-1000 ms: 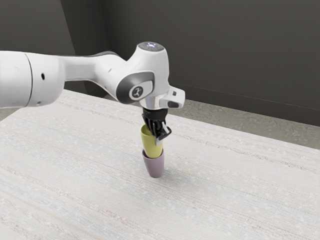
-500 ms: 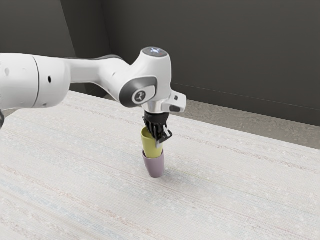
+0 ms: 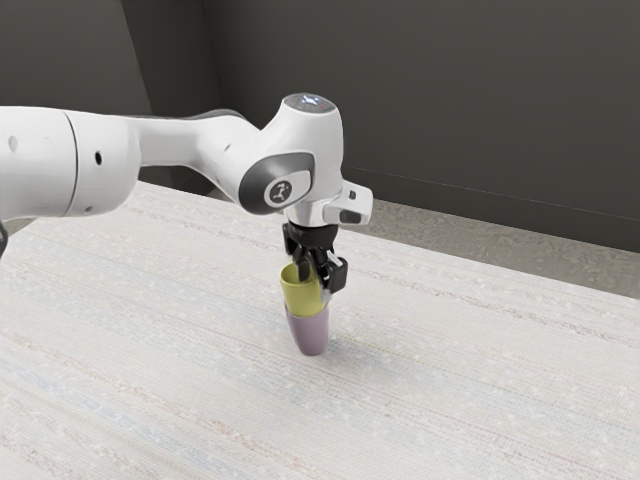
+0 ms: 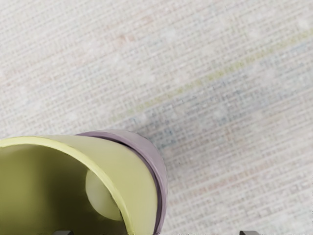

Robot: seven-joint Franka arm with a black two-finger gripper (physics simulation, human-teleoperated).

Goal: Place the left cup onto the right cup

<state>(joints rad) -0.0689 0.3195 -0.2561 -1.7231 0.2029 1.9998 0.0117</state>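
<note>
resting on the pale woven table (image 3: 150, 400), the purple cup (image 3: 310, 338) stands at the frame's centre with the yellow-green cup (image 3: 298, 292) nested upright inside it; just above, the black gripper (image 3: 321, 277) hangs, fingers spread apart, clamping nothing.

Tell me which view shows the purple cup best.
The exterior view: the purple cup stands side-on on the table, its wall showing from base to rim, with the yellow cup nested in it. In the wrist view, an arc of its rim curves around the yellow cup.
</note>
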